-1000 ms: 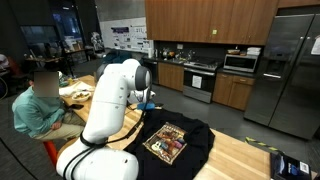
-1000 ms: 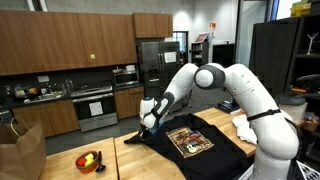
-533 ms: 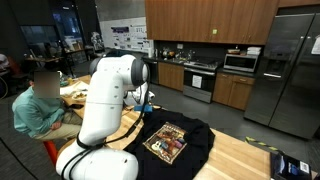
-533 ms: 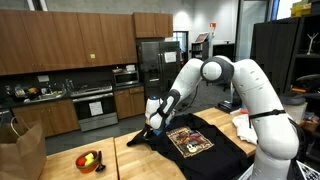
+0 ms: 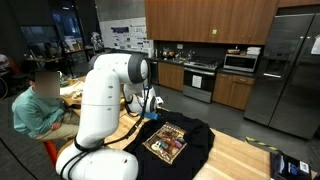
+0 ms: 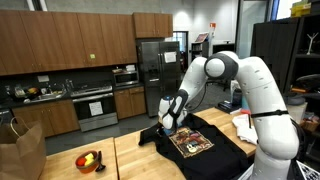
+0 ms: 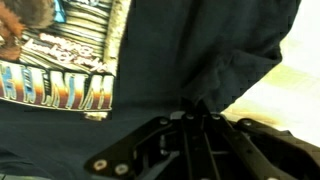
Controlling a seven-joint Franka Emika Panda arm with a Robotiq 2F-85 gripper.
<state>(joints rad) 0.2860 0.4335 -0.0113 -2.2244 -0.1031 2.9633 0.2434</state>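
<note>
Wrist view: pincer (image 7: 200, 113) pinches soft, creased black T-shirt (image 7: 190, 50) fabric.

We see our white arm's gripper (image 5: 151, 108) clamped on a black printed cotton T-shirt (image 5: 195, 140) lying on the pale wooden table (image 5: 236, 156).

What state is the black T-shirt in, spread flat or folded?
The black T-shirt lies mostly spread, print up. One edge is lifted: the shut claw pinches it, cloth bunched in the wrist view.
</note>
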